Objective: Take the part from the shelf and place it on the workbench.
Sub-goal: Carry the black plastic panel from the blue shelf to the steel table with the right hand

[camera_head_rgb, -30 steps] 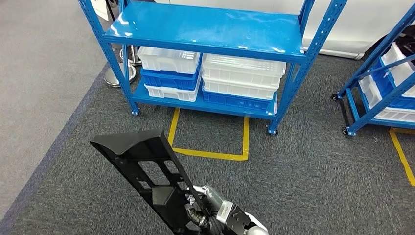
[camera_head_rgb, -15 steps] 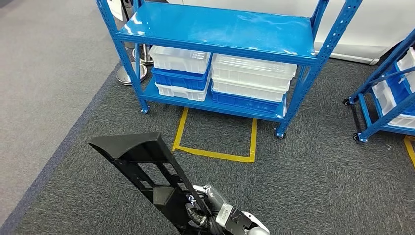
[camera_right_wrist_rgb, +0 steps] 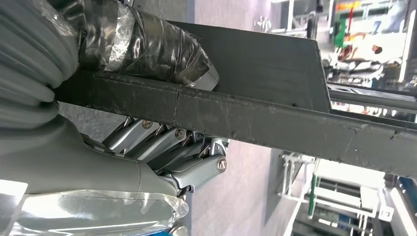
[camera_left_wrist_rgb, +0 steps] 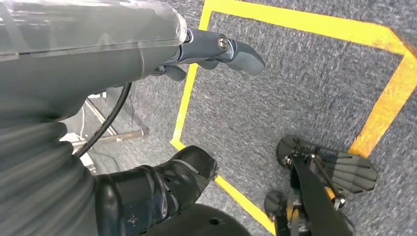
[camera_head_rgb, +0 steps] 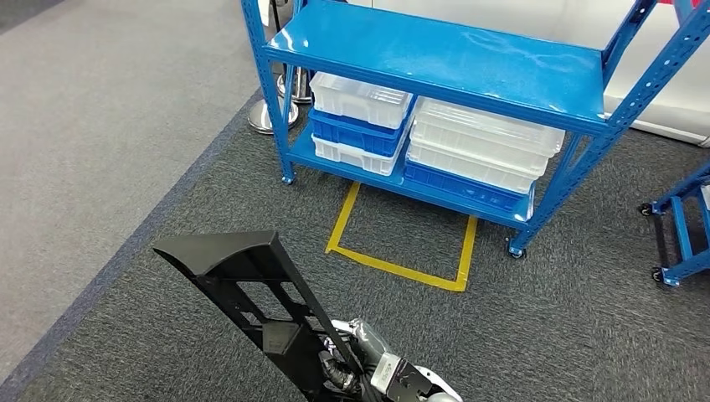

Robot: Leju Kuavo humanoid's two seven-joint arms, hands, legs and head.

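The part (camera_head_rgb: 251, 293) is a long black plastic panel with cut-outs and a bent upper end. It slants up to the left over the dark carpet in the head view. My right hand (camera_head_rgb: 368, 373) grips its lower end at the bottom edge of that view. In the right wrist view the fingers (camera_right_wrist_rgb: 162, 142) wrap under the panel's edge (camera_right_wrist_rgb: 265, 118) and the taped thumb presses on its other side. My left hand (camera_left_wrist_rgb: 123, 64) hangs over the carpet, fingers (camera_left_wrist_rgb: 231, 49) apart, holding nothing. The blue shelf (camera_head_rgb: 452, 54) stands ahead with its top level bare.
White and blue bins (camera_head_rgb: 486, 138) are stacked on the shelf's lower level. A yellow tape outline (camera_head_rgb: 402, 268) marks the carpet before it. A second blue rack (camera_head_rgb: 682, 226) stands at the right edge. A round stand base (camera_head_rgb: 266, 117) sits by the shelf's left post. Lighter floor (camera_head_rgb: 100, 126) lies left.
The whole picture has shifted to the right, so the camera has turned left. The panel stays in my right hand at the same place in the view.
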